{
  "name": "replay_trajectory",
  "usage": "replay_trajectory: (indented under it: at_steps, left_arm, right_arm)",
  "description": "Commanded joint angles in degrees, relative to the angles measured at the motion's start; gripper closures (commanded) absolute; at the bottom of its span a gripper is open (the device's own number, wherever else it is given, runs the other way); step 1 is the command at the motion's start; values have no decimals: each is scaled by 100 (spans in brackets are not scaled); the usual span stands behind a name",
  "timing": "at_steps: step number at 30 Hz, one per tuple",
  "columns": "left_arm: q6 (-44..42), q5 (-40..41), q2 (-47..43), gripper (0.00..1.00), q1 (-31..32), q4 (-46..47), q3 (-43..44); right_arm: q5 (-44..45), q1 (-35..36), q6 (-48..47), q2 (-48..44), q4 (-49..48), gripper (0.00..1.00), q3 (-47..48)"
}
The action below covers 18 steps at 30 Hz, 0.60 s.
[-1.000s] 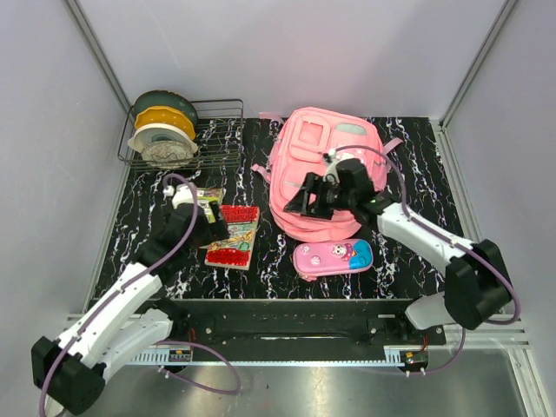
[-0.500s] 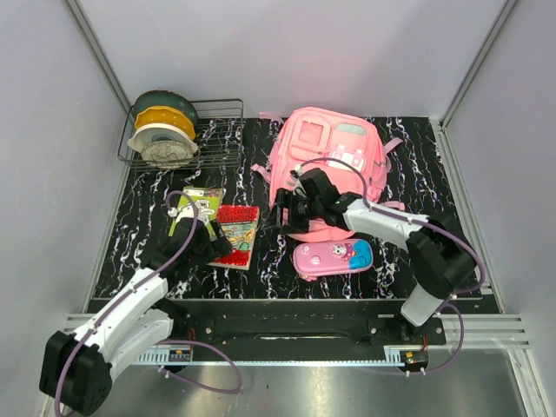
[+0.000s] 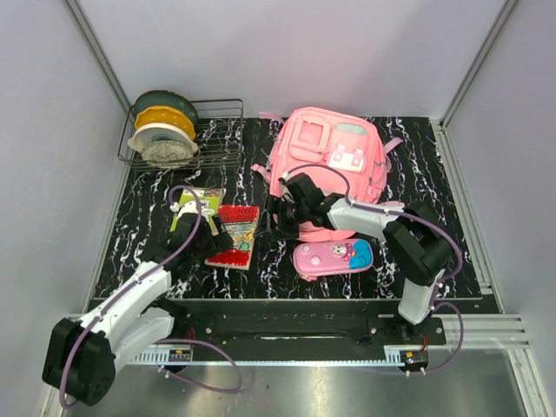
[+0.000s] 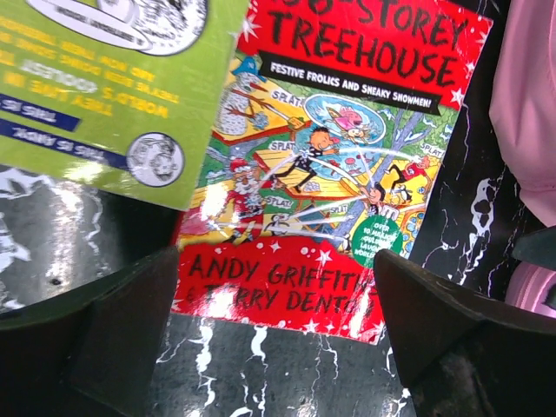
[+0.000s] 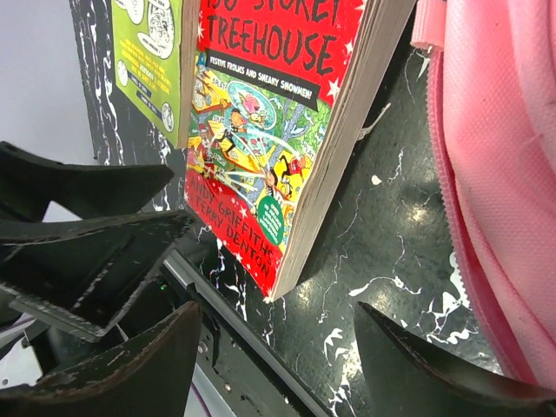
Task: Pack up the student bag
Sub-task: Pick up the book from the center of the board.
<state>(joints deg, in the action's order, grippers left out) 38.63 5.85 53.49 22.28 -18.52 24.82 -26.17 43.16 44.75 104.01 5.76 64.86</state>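
Note:
The student bag (image 3: 334,165) is a large pink backpack lying flat at the back middle of the table; its edge shows in the right wrist view (image 5: 508,174). A thick red paperback (image 3: 234,234) lies left of it, next to a thin green book (image 3: 201,201). My left gripper (image 3: 215,234) hovers open over the near end of the red paperback (image 4: 330,174), nothing between its fingers (image 4: 95,339). My right gripper (image 3: 276,221) is open and low between the bag's near left corner and the red paperback (image 5: 269,130), holding nothing.
A pink-purple cartoon pencil case (image 3: 334,257) lies in front of the bag. A wire rack (image 3: 221,139) with plates and bowls stands at the back left. The left arm's black fingers (image 5: 78,217) show close beside the red paperback in the right wrist view.
My right arm has swung left off the top of the bag and dropped beside the red paperback. My left gripper has shifted slightly toward the near end of that book.

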Motion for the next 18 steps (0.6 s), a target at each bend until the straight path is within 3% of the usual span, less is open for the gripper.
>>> replay_trajectory:
  at_steps: [1,6,18]
  left_arm:
    - [-67,759,-445,1,-31,-449,251]
    - [382,1068,-279,1,-22,-538,58]
    - [171,84,530,1,-22,560,-161]
  right_arm:
    - [-46,79,95,111,-154,24,246]
    - [-72,123,104,243,-154,24,325]
    - [60,219,314,787,-172,25,686]
